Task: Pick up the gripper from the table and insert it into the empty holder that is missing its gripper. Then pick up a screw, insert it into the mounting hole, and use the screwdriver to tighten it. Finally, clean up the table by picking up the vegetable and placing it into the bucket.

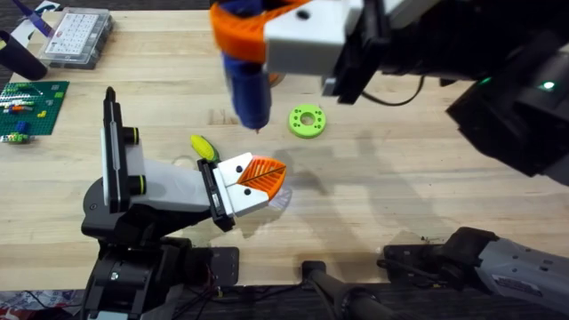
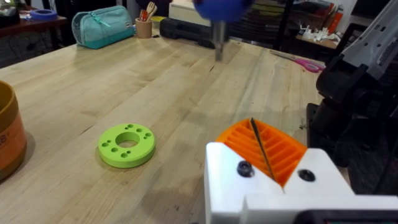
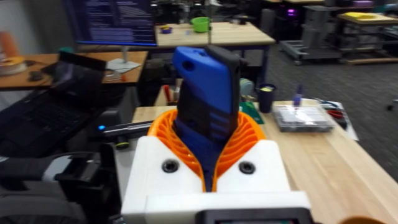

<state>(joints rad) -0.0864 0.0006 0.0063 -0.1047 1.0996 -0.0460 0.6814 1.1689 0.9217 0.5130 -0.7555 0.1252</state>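
The right gripper (image 3: pixel 208 165) has its orange ribbed fingers (image 3: pixel 165 127) pinching the screwdriver (image 3: pixel 205 93) around its blue body, and in the overhead view that tool hangs high over the middle of the tabletop (image 1: pixel 400 187) with its long axis near vertical and the thin dark tip pointing down, ending above bare wood just beside the lime-green ring (image 1: pixel 307 121). No screw or mounting hole can be made out under the tip, so where the driver must go next cannot be told. The left gripper (image 1: pixel 258 178) rests low with its fingers (image 2: pixel 261 146) pressed together on nothing. Outward from them, the vegetable (image 1: pixel 204 147) lies on the wood just beside the left fingers, its long axis slanting away from the arms' bases, yellow with a green part. The left arm is plainly the nearer one for that pick. The bucket (image 2: pixel 9 134) stands near the ring, at the edge of the left wrist view.
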